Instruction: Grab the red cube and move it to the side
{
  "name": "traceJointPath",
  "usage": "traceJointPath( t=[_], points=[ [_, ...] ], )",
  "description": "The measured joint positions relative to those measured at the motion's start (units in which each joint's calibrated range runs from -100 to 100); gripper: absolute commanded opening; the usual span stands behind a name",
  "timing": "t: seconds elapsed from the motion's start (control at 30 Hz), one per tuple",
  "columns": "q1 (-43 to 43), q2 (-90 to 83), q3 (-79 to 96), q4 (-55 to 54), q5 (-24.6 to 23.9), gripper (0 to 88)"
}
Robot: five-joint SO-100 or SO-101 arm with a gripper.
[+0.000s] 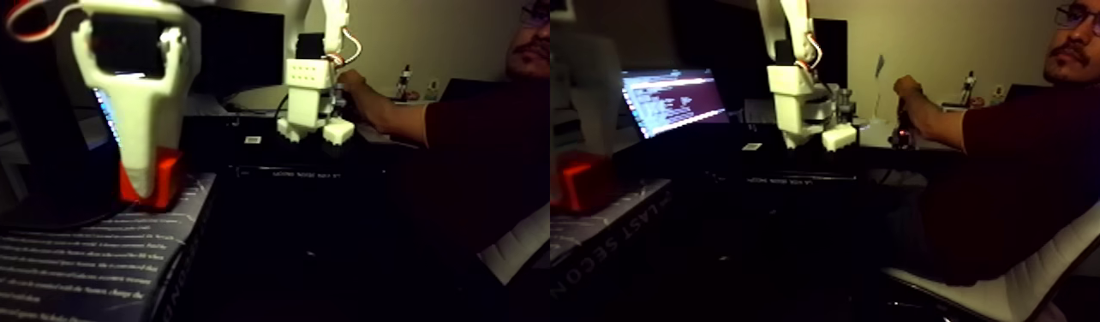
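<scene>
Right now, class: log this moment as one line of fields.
gripper: down over red cube | jaw state: unclear | cube: resting on book | person's hand: on second arm

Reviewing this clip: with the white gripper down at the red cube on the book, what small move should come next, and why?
Probably a short lift straight up. In the left half of the fixed view, the white gripper has its finger down over the front of the red cube, which rests on the book. Whether the jaws have closed firmly cannot be told, so squeeze first if not, then raise it clear before moving sideways.
</scene>
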Motion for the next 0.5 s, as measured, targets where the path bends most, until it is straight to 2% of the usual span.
traceJointPath(
  t=[0.4,0.5],
  points=[
    [1.1,2.2,0.0,-2.9,0.0,10.8],
    [1.1,2.2,0.0,-2.9,0.4,20.4]
  ],
)
